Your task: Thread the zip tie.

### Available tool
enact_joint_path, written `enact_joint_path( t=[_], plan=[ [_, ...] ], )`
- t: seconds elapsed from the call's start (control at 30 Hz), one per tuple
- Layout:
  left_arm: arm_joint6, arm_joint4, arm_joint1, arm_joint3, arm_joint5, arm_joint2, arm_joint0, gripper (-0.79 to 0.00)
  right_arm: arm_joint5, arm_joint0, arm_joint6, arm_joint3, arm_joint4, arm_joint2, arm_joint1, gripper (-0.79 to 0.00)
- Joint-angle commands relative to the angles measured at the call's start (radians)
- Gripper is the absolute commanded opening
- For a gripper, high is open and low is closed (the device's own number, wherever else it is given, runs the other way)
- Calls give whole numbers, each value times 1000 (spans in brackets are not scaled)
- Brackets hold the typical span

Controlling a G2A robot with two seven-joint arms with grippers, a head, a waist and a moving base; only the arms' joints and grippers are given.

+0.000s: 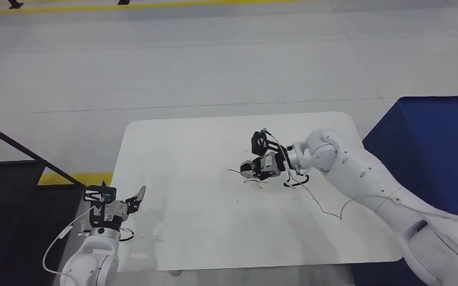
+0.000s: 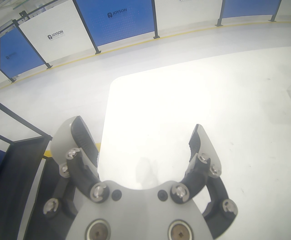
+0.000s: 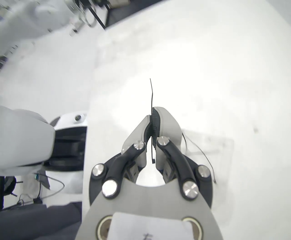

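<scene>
Pale floor, white table point(image 1: 186, 236) with rounded corners; blue and white barrier panels point(image 2: 118, 20) stand beyond the floor. Zip tie point(image 3: 151, 100): thin black strap, tapering to a fine tip, near the table's middle. Right gripper point(image 3: 152, 112) is pressed together on it, pinching mid-strap; the tip juts past the fingertips and the other end runs back between the fingers. Left gripper point(image 2: 137, 122) is spread wide at the table's left edge, well apart from the tie, with a broad stretch of tabletop between them. A thin dark strand point(image 3: 200, 156) lies just beside the right gripper.
</scene>
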Motion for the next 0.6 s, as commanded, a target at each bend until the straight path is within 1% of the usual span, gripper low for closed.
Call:
enact_joint_path(
  t=[0.0,0.1,0.17,0.27,0.33,0.57],
  plan=[
    [0,0,0,0,0,0,0,0,0,-34,-74,-61,65,34,17,-785],
    [0,0,0,0,0,0,0,0,0,-95,-152,-149,186,86,46,-785],
    [0,0,0,0,0,0,0,0,0,-136,-178,-217,291,119,58,-785],
    [0,0,0,0,0,0,0,0,0,-192,-174,-288,459,164,61,-785],
    [0,0,0,0,0,0,0,0,0,-220,-120,-277,591,202,56,-785],
    [0,0,0,0,0,0,0,0,0,-220,-120,-277,591,202,56,-785]
  ],
)
